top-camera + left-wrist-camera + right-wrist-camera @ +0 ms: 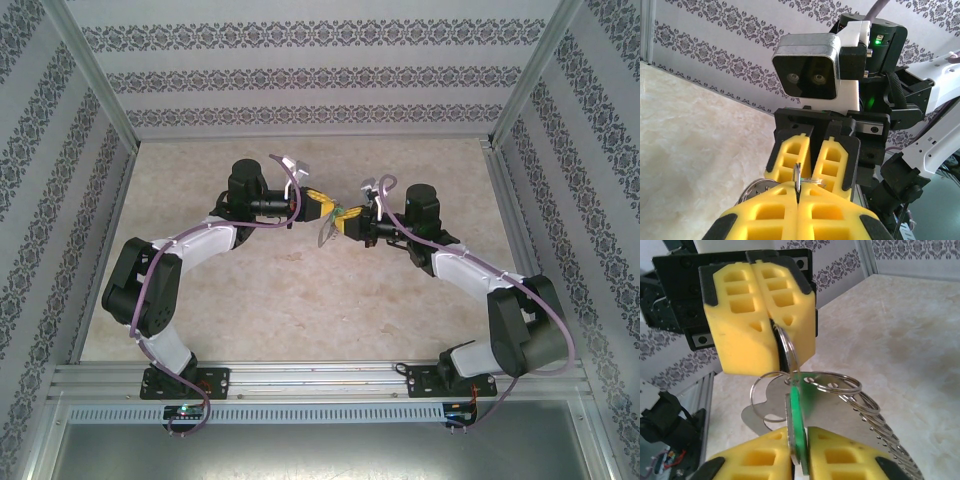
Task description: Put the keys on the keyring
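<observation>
Right wrist: rings (879, 421) beside keys (799, 435), prob. touching

Beige marbled tabletop (300, 300); aluminium rail (320, 378) along near edge, arm bases (178, 382) bolted on.

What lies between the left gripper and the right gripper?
The keyring, clamped by the left gripper, and the green tag, clamped by the right gripper, meet there; the right wrist view shows it.

Keys (796, 437) beside keyring (835, 412) (both aloft)
</observation>
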{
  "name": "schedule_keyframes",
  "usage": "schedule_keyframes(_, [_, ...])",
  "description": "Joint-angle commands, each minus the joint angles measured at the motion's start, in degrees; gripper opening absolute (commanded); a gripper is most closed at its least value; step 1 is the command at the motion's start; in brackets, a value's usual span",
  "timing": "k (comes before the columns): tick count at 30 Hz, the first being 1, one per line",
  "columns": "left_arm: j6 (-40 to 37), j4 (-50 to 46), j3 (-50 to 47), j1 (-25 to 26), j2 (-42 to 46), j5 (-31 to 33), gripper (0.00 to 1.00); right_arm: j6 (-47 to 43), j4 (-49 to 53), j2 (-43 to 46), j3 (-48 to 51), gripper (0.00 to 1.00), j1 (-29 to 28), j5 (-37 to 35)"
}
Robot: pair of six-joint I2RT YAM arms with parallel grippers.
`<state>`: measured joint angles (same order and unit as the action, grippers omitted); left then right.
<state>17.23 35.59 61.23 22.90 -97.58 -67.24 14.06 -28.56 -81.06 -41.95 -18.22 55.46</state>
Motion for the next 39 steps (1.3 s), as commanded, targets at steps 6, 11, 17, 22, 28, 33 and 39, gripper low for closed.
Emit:
schedule_keyframes(6, [1.85, 6.0, -0.76, 0.4, 0.72, -1.62, 0.0, -0.66, 0.4, 1.58, 0.91, 0.0, 0.89, 1.5])
schedule_keyframes(11, [2.25, 6.9, -1.06, 0.24, 0.89, -1.48, 0.0, -1.23, 2.17, 2.23, 1.41, 0.0, 1.41, 0.66])
schedule_keyframes(17, [3.95, 9.52, -1.47, 0.31, 0.81, -1.43, 0.0, -0.76, 2.24, -0.24, 0.2, 0.0, 0.67, 0.37])
schedule_keyframes(22, [4.36, 10.14, -1.81, 0.31, 0.81, -1.48, 0.0, -0.19, 1.6, -3.49, -2.34, 0.0, -1.21, 0.33])
schedule_keyframes(28, [4.31, 10.5, -2.32, 0.34, 0.81, -1.38, 0.0, -0.35, 1.9, -5.27, -4.61, 0.0, -3.08, 0.62])
schedule_keyframes(33, [4.75, 11.59, -2.51, 0.33, 0.54, -1.23, 0.0, -0.7, 2.36, -5.07, -3.88, 0.0, -2.58, -0.22])
schedule_keyframes(39, [6.74, 13.91, -2.61, 0.31, 0.45, -2.7, 0.0, 0.72, 1.23, -3.68, -2.33, 0.0, -0.03, -1.98])
